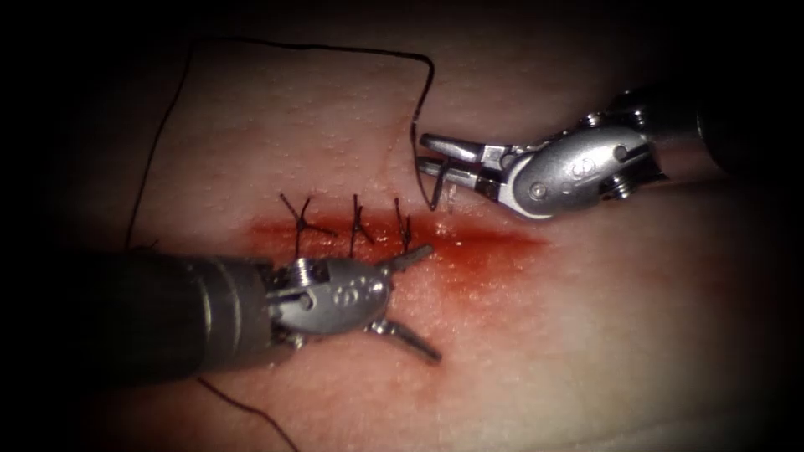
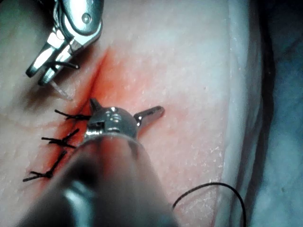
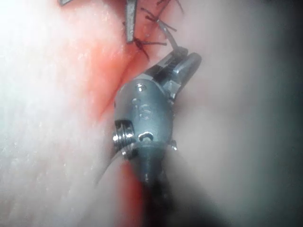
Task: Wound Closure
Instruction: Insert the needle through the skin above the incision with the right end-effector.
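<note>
The tissue [image 1: 586, 335] has a cut [image 1: 486, 243] wet with red fluid, and three dark stitches [image 1: 356, 222] close its left part. My right tool [image 1: 421, 153] comes in from the upper right, shut on the curved needle [image 1: 433, 197] near its thread end. The needle hangs down just right of the last stitch, its tip at the tissue surface on the cut's far edge. I cannot tell whether the tip has entered. My left tool [image 1: 431, 303] lies on the cut's near side with its jaws spread wide, holding nothing. Its upper jaw reaches the third stitch.
The black thread [image 1: 318, 46] runs from the needle up and across the far tissue. It drops down the left side and comes out below the left shaft [image 1: 251, 414]. A loop of thread [image 2: 213, 185] lies near the tissue's edge.
</note>
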`<state>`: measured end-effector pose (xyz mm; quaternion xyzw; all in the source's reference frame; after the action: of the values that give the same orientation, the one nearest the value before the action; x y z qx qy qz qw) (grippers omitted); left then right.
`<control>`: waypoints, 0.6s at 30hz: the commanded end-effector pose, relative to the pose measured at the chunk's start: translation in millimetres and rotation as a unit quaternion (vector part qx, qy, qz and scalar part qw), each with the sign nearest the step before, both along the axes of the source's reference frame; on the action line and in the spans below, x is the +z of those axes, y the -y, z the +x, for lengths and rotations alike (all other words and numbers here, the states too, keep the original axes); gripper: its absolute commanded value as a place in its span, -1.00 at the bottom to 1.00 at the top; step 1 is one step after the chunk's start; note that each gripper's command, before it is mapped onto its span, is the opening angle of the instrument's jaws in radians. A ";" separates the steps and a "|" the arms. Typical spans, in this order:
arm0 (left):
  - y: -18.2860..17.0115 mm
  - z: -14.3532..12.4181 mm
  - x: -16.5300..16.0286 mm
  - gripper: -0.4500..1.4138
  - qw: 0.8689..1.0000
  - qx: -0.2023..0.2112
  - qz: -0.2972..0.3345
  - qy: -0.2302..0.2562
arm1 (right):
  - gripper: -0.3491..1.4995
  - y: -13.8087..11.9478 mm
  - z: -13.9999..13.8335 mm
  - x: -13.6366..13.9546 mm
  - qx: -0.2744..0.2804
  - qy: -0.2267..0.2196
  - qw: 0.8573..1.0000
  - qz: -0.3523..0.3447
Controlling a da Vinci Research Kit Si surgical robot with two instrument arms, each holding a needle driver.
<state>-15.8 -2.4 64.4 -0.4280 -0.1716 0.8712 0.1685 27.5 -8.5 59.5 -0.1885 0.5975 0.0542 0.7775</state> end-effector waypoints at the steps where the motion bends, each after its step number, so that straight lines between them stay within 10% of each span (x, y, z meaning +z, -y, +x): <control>1: 0.2 -0.4 0.2 0.28 1.000 0.007 0.004 0.011 | -1.00 1.2 0.9 0.9 -0.010 0.003 1.000 -0.007; 11: 3.2 0.5 -0.9 -0.66 0.998 0.045 0.050 0.018 | -1.00 5.1 0.4 2.7 -0.016 0.004 0.999 -0.034; 18: 1.8 0.1 0.6 -0.48 0.998 0.040 0.038 0.027 | -1.00 5.8 0.1 3.5 -0.014 0.007 0.999 -0.043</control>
<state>-15.1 -3.9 64.6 -0.4358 -0.2226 0.8596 0.1467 26.9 -14.2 62.4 -0.2144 0.5952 0.0166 0.7742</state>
